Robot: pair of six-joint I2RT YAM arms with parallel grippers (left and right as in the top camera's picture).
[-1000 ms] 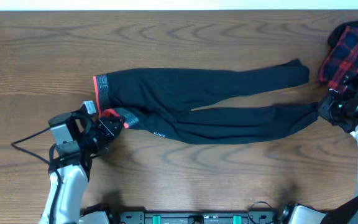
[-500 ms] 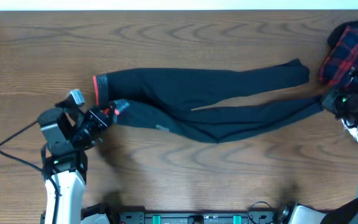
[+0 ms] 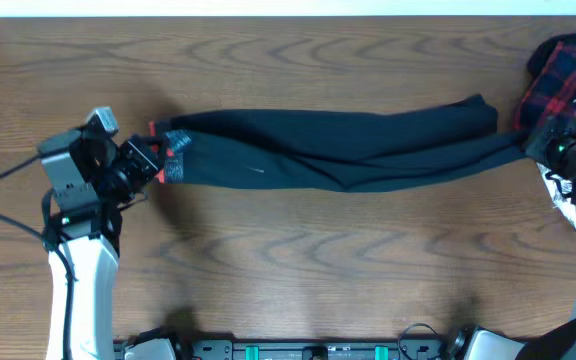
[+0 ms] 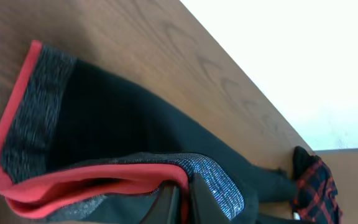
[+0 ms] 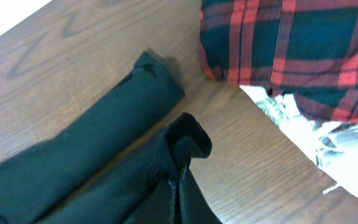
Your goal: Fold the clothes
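On table (image 3: 298, 285), trousers (image 3: 328, 150) outstretched

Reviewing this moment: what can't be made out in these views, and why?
1. Overhead: the plaid garment is cut off by the right edge.
2. Right wrist: the white cloth runs off the frame. Overhead, it cannot be picked out.
3. Overhead: the right gripper hides its own fingertips.
4. Left wrist: the left gripper is cropped at the bottom edge, so its bite on the trousers is unclear.
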